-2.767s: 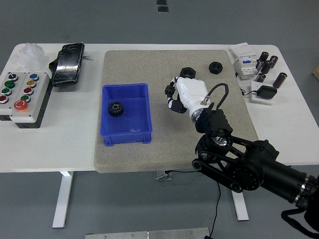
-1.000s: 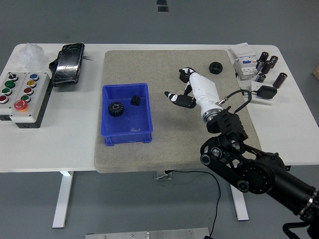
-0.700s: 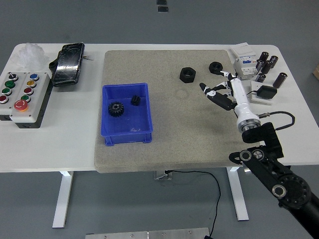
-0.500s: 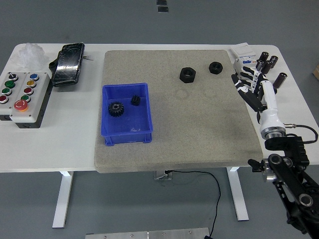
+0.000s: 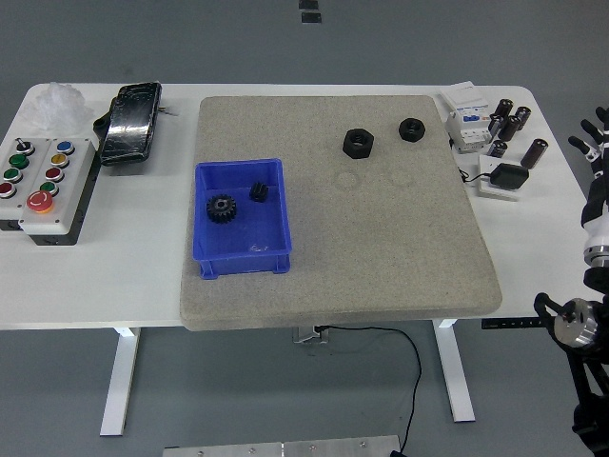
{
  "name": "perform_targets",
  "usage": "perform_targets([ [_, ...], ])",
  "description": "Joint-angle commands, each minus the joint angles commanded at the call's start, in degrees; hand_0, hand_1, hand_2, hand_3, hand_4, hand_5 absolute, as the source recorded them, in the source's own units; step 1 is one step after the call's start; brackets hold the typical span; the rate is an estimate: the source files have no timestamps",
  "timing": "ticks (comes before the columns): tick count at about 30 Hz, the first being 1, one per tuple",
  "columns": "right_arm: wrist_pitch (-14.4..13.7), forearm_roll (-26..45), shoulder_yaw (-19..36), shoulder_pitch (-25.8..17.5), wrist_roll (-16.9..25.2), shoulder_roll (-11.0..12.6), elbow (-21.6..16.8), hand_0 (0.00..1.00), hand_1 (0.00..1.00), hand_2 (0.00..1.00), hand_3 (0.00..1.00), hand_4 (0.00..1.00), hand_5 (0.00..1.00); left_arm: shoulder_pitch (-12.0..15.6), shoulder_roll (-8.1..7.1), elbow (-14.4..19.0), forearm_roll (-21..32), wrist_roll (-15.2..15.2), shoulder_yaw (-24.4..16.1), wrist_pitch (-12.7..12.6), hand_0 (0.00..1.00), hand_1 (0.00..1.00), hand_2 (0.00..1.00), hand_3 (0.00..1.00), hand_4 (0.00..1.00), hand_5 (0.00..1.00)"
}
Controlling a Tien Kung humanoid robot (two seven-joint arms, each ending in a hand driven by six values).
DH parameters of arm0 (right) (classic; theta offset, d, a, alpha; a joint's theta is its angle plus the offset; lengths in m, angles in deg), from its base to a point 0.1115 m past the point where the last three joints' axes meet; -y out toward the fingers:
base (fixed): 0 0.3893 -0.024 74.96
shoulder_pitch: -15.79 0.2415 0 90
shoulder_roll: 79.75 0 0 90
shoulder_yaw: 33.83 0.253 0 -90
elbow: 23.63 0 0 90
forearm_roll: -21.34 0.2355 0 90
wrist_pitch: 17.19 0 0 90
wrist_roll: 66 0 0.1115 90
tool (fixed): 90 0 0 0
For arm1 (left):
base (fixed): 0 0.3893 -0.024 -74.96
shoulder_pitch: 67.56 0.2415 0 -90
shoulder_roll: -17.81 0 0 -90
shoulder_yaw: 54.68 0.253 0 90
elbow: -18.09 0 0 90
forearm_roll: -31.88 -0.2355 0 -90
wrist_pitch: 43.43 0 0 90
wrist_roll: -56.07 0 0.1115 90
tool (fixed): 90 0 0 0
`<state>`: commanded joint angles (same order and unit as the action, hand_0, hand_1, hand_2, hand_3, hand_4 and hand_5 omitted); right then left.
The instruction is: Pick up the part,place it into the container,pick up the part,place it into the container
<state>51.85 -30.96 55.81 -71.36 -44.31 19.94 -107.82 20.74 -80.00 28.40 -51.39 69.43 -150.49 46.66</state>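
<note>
Pulling away to the table's right edge, the right hand point(image 5: 597, 152) now shows only at the picture's border, its fingers spread wide and holding nothing, where a moment ago it hung over the right part of the grey mat point(image 5: 419, 257). A few seconds back it hovered close to the blue container point(image 5: 241, 258), which then held just one part; now the black gear point(image 5: 222, 208) lies inside together with a small black part point(image 5: 258, 191) just beside it toward the far wall. That reads as both placements done, so the task looks finished or nearly so, with the arm retreating to rest. Two black nuts stay on the mat's far side, the large nut point(image 5: 358, 143) and the small nut point(image 5: 411, 127), near each other and well apart from the container. No left hand appears anywhere. The control box point(image 5: 43, 186) with coloured buttons sits untouched at the table's left.
</note>
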Motion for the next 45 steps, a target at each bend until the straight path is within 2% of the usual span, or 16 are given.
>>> perform_targets([
  [11, -0.03, 0.23, 0.37, -0.56, 0.25, -0.17, 0.28, 0.637, 0.709, 0.742, 0.730, 0.891, 0.599, 1.31, 0.42, 0.00, 0.46, 0.05, -0.17, -0.08, 0.614, 0.545, 0.555, 0.614, 0.607, 0.351],
  [22, 0.18, 0.15, -0.69, 0.03, 0.05, -0.43, 1.43, 0.638, 0.704, 0.738, 0.723, 0.881, 0.621, 0.98, 0.32, 0.00, 1.44, -0.44, 0.02, -0.21, 0.614, 0.545, 0.555, 0.615, 0.609, 0.352],
  [38, 2.42, 3.76, -8.57, 1.29, 0.55, -1.23, 5.93, 0.634, 0.691, 0.697, 0.691, 0.881, 0.625, 0.88, 0.80, 0.00, 2.13, -0.63, 0.04, -0.34, 0.613, 0.545, 0.556, 0.615, 0.611, 0.350],
  [45, 3.44, 7.14, -14.35, 2.09, 1.63, -1.28, 7.79, 0.631, 0.690, 0.696, 0.690, 0.881, 0.628, 0.58, 0.99, 0.00, 2.16, -0.71, 0.06, -0.32, 0.613, 0.545, 0.556, 0.615, 0.611, 0.349],
])
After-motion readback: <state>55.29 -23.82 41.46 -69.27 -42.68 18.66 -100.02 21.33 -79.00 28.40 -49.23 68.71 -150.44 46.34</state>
